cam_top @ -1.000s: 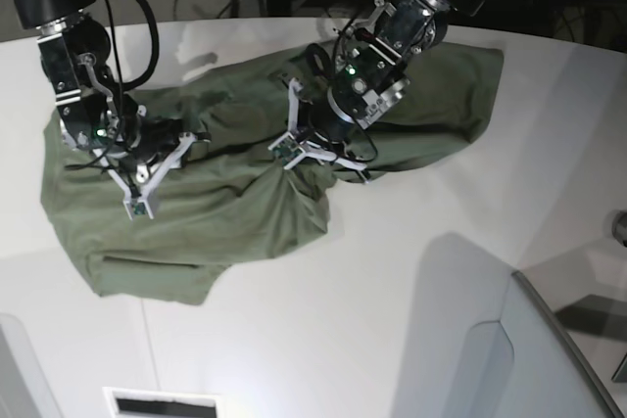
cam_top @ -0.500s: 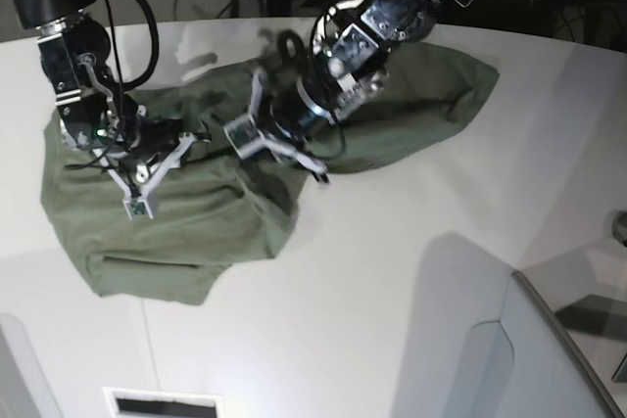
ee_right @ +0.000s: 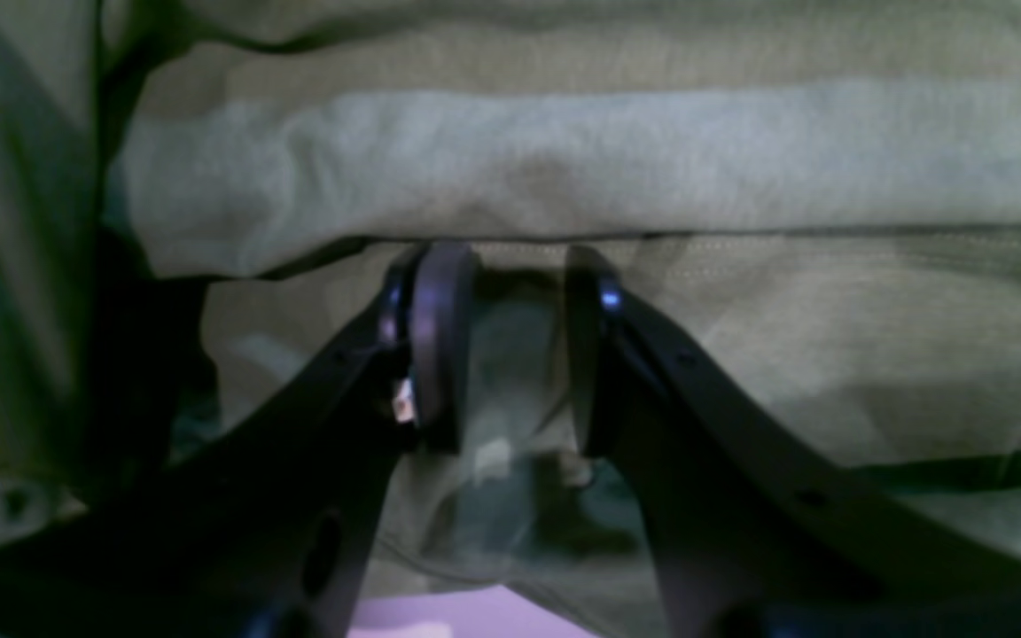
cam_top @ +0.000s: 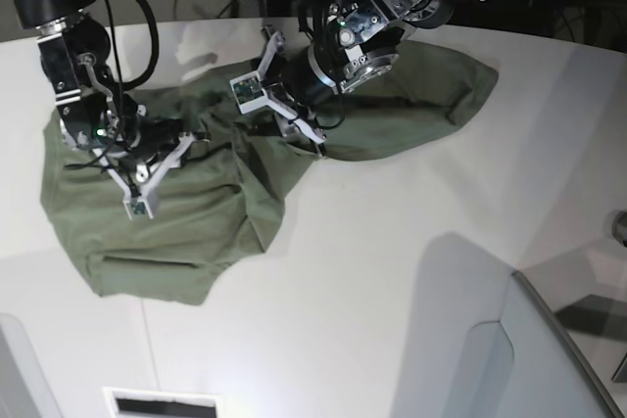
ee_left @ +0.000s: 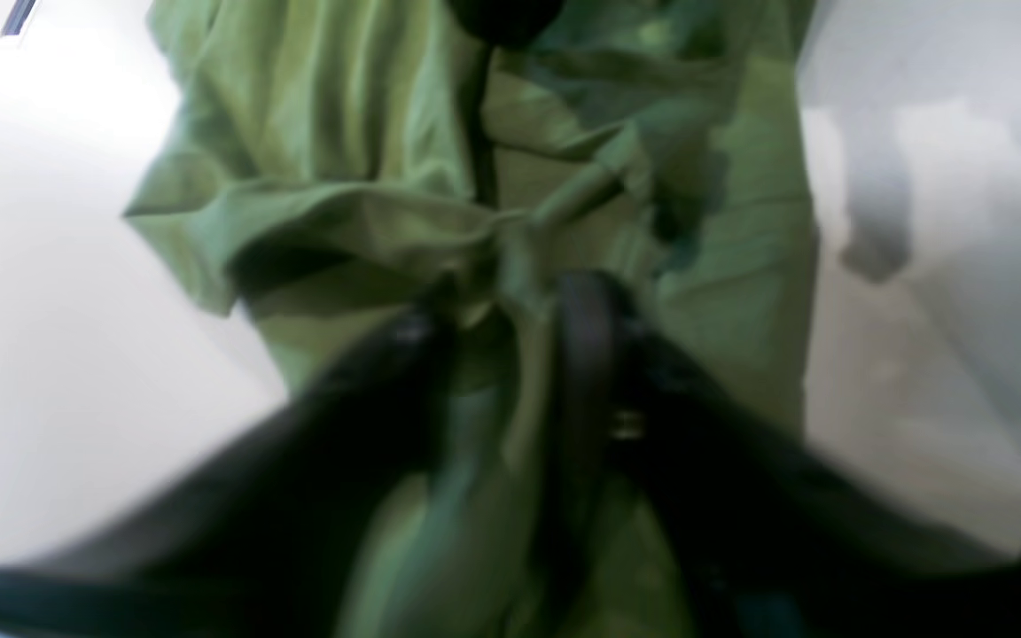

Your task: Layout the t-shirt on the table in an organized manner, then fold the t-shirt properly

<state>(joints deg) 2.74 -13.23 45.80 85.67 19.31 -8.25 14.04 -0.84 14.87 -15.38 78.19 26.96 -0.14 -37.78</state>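
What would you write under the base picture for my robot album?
Two grippers, left gripper and right gripper, over a crumpled t-shirt on the table.

Readable text: none in any view.
Shirt [cam_top: 196, 212]: plain olive cloth, no print or label legible.
Bench [cam_top: 392, 271]: bare white surface, no markings.
Left wrist view: too blurred to read anything.
Right wrist view: only cloth folds; a small pale patch at lower centre, too blurred to read.
Base view, top edge: a blue object, no lettering legible.
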